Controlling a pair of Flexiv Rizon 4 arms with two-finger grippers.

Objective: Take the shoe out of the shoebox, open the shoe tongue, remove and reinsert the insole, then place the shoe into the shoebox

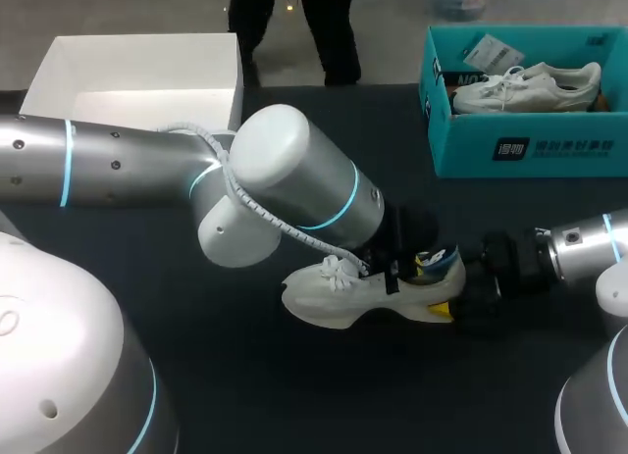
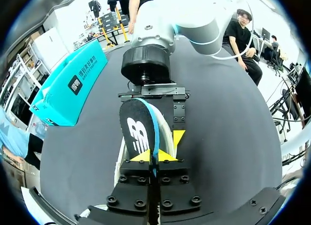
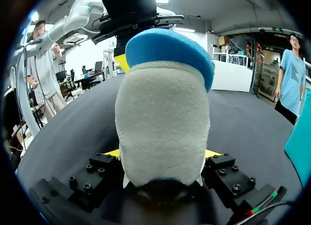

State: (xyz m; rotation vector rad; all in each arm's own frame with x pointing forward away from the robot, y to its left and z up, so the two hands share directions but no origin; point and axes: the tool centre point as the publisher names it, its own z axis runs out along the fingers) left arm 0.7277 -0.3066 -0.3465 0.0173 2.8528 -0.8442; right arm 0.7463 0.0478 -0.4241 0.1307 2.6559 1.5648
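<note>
Filling the right wrist view, the pale heel of the white shoe sits clamped between the yellow-tipped fingers of the right gripper, one on each side. From the shoe's opening rises the insole, blue-edged and dark-faced, its rim pinched between the closed fingers of the left gripper, which comes in from above and faces the right one. Seen from the head camera, the shoe lies mid-table with its toe toward the robot's left and its heel toward the right arm. Whether the sole rests on the dark table or hangs just over it cannot be told. The left arm stretches across from its side and hides much of the shoe's upper, with the laces showing beside it. Well apart, at the far right corner, stands the teal shoebox, a second white shoe lying inside, and a white open box stands at the far left. The work in hand appears to be the insole step, with the insole partly out of the shoe, though the pictures alone do not settle whether it is coming out or going back in. Either way, the next move likely calls for the right gripper to hold the heel firm while the left guides the insole along the length of the shoe without buckling it, before the shoe goes to its box.
</note>
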